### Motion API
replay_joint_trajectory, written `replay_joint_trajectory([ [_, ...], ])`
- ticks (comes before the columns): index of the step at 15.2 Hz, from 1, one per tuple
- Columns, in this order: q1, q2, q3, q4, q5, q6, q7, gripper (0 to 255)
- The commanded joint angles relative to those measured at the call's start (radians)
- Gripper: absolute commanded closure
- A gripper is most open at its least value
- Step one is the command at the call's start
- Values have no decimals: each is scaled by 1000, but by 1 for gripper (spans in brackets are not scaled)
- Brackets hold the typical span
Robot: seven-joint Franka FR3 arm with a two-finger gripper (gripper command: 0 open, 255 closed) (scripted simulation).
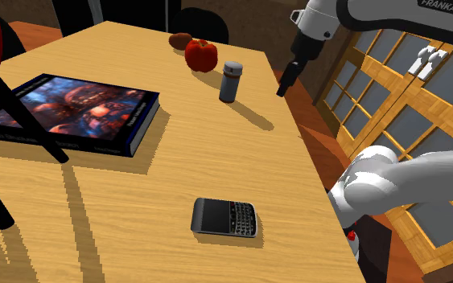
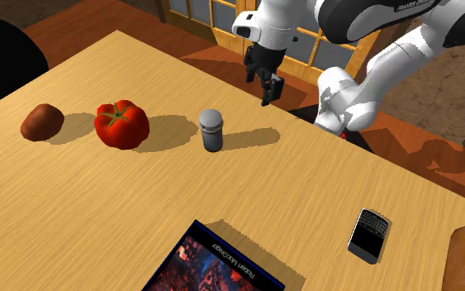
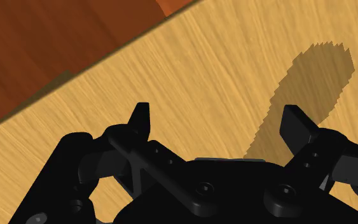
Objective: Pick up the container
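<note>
Grey container (image 1: 231,81) stands upright far along the wooden table (image 1: 176,169), at the shoulder view's right of the tomato (image 1: 201,55). Probably light, rigid and slick, so grip mid-body under the cap. Gripper (image 1: 285,84) is near, jaws spread and empty.

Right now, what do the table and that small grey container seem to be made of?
Table: pale wood, matte, going by the streaked grain across its top. Container: plain grey, smooth, no grain or shine; could be plastic or metal, the look leaves that open.
</note>
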Motion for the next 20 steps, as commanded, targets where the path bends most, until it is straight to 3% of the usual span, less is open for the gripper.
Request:
replay_joint_trajectory([
  [1, 0, 0, 0, 0, 0, 0, 0, 0],
  [13, 9, 485, 154, 490, -24, -57, 158, 0],
  [20, 12, 465, 153, 376, -21, 37, 163, 0],
])
